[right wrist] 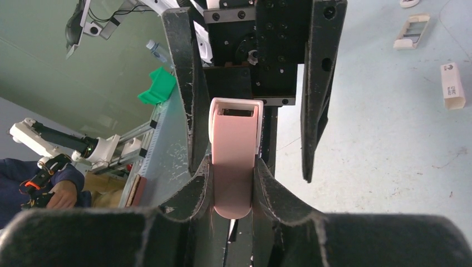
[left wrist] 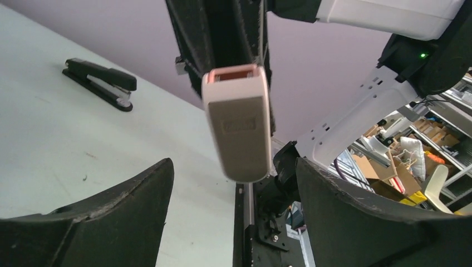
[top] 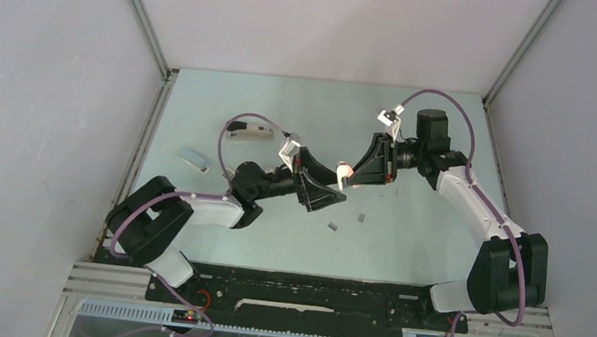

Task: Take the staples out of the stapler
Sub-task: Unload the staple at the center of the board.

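Pale pink plastic, a slim case (right wrist: 234,139) with an open slot at one end, is being pinched by the right end effector (right wrist: 232,164). Its pads are pressing on the two long sides near the rounded end, which seems meant to leave the slotted end clear for the other arm to work at. The left end effector (left wrist: 234,167) is hanging wide open and empty, its fingers (left wrist: 139,189) flanking the case without touching it. Both arms are reaching inward over the middle of the worktop (top: 285,101), forearms raised, wrists pointing almost nose to nose. The black stapler (left wrist: 100,83) is lying flat on the worktop, well apart from both end effectors and untouched. Tiny grey staples (top: 331,225) are lying on the worktop near the meeting point, suggesting the unloading is partly done.
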`<move>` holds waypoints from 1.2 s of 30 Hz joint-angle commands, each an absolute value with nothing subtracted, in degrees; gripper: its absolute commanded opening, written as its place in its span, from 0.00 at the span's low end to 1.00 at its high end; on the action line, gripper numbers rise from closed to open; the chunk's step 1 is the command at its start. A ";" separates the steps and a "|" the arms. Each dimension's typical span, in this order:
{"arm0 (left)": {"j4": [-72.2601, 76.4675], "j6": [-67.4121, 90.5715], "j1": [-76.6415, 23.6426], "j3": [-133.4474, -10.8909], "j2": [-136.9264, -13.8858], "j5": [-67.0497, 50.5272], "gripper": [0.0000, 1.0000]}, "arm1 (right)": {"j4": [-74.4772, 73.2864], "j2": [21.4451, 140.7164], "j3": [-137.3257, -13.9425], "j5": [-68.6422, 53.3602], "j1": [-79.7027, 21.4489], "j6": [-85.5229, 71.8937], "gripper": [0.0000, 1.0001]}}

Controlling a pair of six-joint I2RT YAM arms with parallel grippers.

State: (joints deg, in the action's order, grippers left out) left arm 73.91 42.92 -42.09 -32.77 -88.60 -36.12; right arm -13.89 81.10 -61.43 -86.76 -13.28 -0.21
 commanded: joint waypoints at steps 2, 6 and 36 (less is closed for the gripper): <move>79.51 46.34 -43.15 -36.20 -89.63 -35.24 0.80 | -11.86 80.68 -61.43 -88.12 -13.58 -1.72 0.00; 79.33 46.58 -43.15 -36.28 -89.81 -35.06 0.62 | -12.23 80.92 -61.42 -87.74 -13.55 -1.29 0.00; 24.23 9.05 -35.95 -31.43 -71.76 -37.63 0.04 | -61.44 89.04 -71.91 -61.80 -19.64 57.99 0.00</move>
State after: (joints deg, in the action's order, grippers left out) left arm 32.23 16.88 -36.84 -31.29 -73.34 -42.35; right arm -55.94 89.91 -71.61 -67.68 -19.92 50.35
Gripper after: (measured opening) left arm 0.324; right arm 0.286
